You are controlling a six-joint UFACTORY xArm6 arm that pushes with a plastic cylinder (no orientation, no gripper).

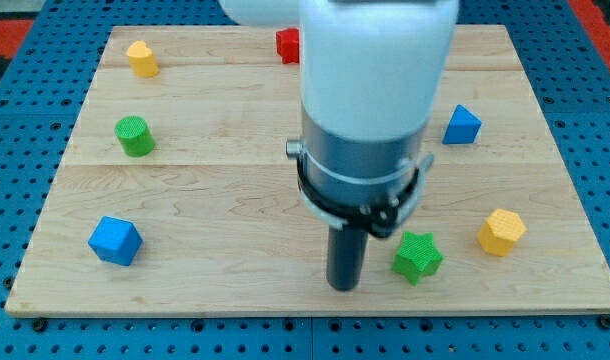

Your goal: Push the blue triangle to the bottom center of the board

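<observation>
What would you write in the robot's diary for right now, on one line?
target: blue triangle, right side, not yet bottom center | my tip: bottom center, left of green star, not touching

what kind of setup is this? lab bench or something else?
Likely a lab tabletop rig for robot pushing trials. A pale wooden board lies on a blue perforated base; small coloured blocks are scattered on it, such as the blue triangle and green star. My tip sits just left of the star.
</observation>
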